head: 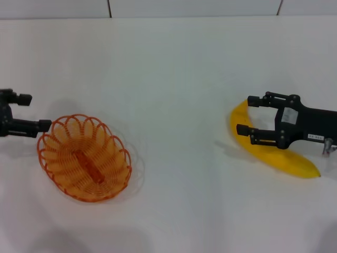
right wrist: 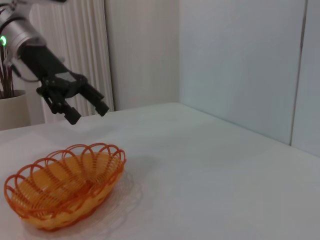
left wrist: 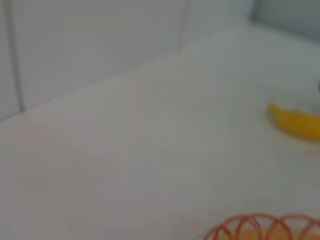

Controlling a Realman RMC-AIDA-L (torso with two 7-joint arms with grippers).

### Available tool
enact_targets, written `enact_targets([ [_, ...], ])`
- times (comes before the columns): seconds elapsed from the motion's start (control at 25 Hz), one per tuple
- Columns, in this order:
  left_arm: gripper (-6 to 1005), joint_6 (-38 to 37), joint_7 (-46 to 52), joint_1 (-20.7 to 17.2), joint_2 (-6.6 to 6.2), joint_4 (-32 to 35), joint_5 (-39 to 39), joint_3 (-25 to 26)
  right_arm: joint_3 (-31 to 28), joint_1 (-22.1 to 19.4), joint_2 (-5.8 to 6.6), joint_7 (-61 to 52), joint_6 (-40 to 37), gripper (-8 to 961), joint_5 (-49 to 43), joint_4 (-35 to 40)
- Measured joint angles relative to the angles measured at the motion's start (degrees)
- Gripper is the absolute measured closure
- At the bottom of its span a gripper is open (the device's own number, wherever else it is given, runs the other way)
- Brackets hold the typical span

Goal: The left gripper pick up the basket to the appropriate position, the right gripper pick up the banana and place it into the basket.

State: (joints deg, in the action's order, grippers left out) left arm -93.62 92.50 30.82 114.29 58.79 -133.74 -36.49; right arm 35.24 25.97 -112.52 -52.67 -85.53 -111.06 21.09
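Left gripper [head: 38, 112], fingers spread, hangs in the air just off the basket's [head: 84, 157] rim on the side away from the banana [head: 274, 153], not touching it. Basket sits upright on the white table [head: 174, 79], nothing in it. Right gripper [head: 246, 115], well apart from the basket, fingers spread, sits over the banana's left end. Banana lies flat on the table.

White table [head: 174, 79]; pale panelled walls [right wrist: 240, 60]; potted plant [right wrist: 12, 107].
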Motion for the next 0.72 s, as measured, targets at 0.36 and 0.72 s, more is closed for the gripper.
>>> enact_targets([
  [0.36,132,1.26,-4.87,4.02,2.41,9.64,-10.52,-5.95,0.13,1.3,-0.24,-0.14,0.01,165,-0.21,0.0],
  [0.72,140,12.01,-6.29,6.52,2.6,0.09,-10.2,-16.02,0.18,1.64,-0.33,-0.16,0.02,164,-0.21,0.0],
])
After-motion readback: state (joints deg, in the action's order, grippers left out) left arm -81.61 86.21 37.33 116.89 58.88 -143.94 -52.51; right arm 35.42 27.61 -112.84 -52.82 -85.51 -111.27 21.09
